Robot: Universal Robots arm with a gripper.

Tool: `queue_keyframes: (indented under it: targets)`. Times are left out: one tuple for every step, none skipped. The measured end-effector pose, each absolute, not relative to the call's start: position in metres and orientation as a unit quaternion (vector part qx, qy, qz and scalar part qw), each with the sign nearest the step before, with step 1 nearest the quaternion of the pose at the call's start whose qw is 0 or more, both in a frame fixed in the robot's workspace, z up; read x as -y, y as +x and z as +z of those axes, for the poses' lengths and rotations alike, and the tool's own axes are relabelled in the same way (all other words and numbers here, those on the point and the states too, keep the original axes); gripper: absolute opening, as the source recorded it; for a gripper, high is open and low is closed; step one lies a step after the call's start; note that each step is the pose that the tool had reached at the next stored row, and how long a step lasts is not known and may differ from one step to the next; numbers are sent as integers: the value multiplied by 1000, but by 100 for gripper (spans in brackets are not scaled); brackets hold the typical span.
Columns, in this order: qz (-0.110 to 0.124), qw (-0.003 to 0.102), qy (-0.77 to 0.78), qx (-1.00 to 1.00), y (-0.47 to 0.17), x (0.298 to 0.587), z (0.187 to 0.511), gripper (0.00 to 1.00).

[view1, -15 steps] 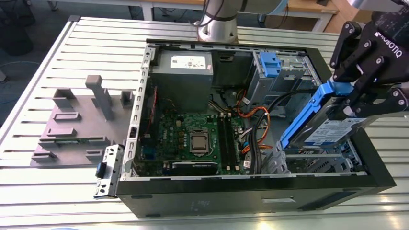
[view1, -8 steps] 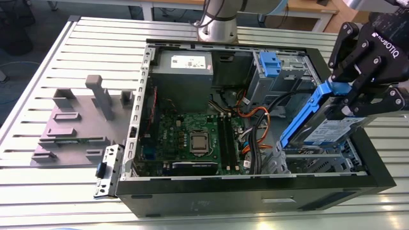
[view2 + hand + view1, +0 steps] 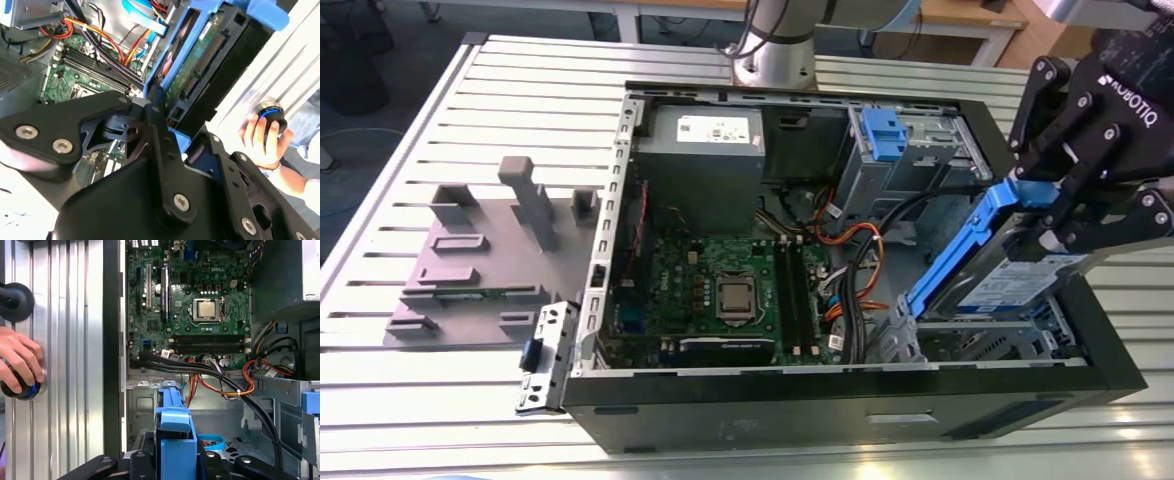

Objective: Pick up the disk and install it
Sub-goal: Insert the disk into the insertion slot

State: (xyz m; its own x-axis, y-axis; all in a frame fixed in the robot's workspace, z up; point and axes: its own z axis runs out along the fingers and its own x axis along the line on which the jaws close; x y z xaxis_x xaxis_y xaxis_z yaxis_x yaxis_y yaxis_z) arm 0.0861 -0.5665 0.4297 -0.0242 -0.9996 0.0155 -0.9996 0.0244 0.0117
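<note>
Pinching the disk [image 3: 994, 285] between the fingers [image 3: 1067, 228], long axis slanting down-left over the computer case [image 3: 761, 410], right of the exterior view.

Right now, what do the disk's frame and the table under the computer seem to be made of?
The disk has a frame of what looks like moulded plastic, bright blue and smooth. The table is probably aluminium: matt silver, long slotted ribs.

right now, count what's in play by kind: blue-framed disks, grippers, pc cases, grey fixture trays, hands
disk: 1, clamped in the gripper
gripper: 1
computer case: 1, open
grey fixture tray: 1
hand: 1
total: 5
</note>
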Motion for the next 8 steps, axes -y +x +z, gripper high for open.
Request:
queue_keyframes:
  targets:
    - [1,10,698,716,86,567,430,36]
    - [1,10,698,716,86,567,430,36]
    - [2,10,698,716,86,567,430,36]
    - [2,10,698,716,86,567,430,36]
    - [2,10,698,716,86,567,430,36]
    - [2,10,698,716,86,567,429,36]
    - [2,10,698,716,86,566,429,36]
    - [2,10,698,716,86,566,428,36]
